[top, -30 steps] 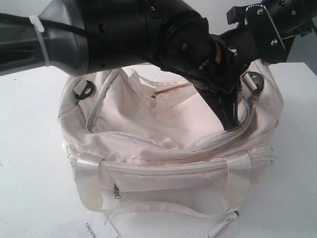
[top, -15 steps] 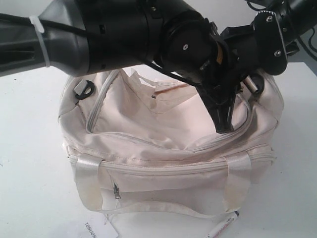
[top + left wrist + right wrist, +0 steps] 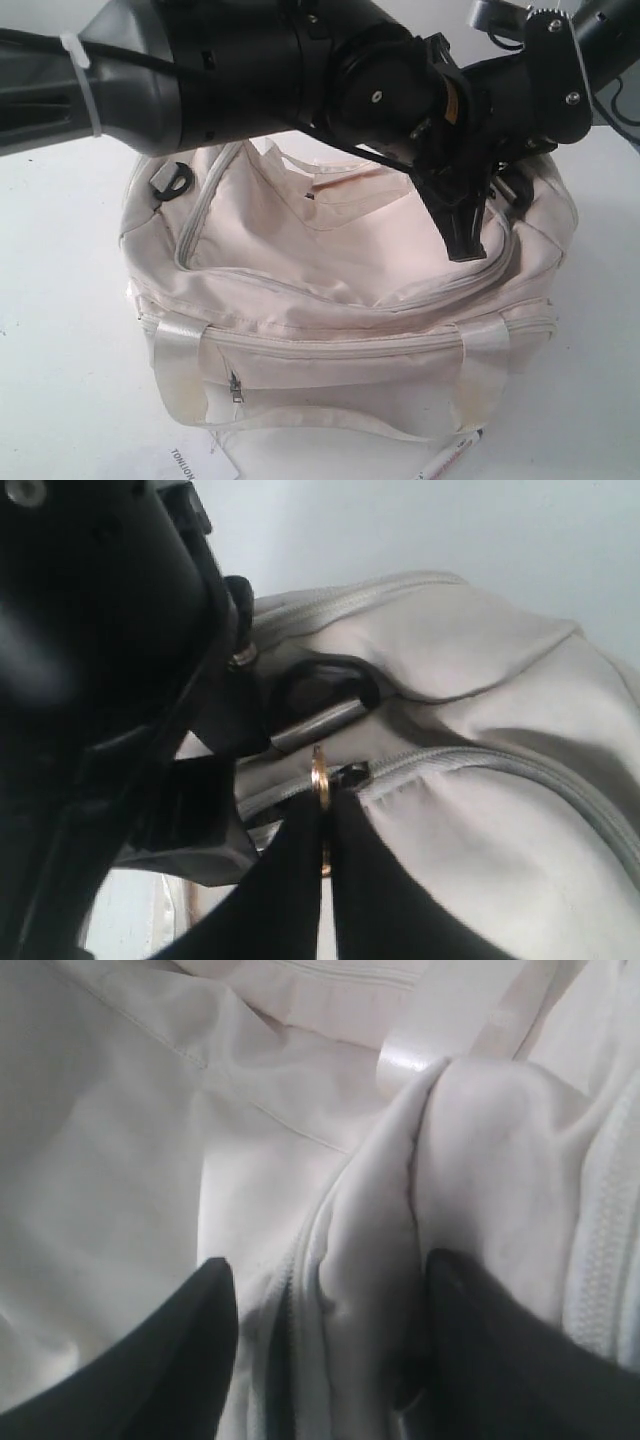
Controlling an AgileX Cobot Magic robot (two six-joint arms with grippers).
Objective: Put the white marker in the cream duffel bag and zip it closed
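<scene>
The cream duffel bag (image 3: 330, 300) stands on the white table, its top zip gaping over most of its length. My left gripper (image 3: 465, 250) reaches across to the bag's right end and is shut on nothing. My right gripper (image 3: 330, 1260) is open, its dark fingers straddling a raised fold of the bag's fabric (image 3: 470, 1150) beside the zip; in the exterior view they show below the left arm. The white marker (image 3: 455, 460) lies on the table by the bag's front right corner, outside the bag.
A flat white paper tag (image 3: 195, 462) with black letters lies on the table in front of the bag. A black strap ring (image 3: 172, 180) sits at the bag's left end. The front pocket's zip pull (image 3: 236, 385) hangs on the near side. Both arms crowd the bag's right end.
My right arm has come down onto the bag's right end and its jaws have widened. The left gripper has stayed in place, and the bag's right end bulges outward.
</scene>
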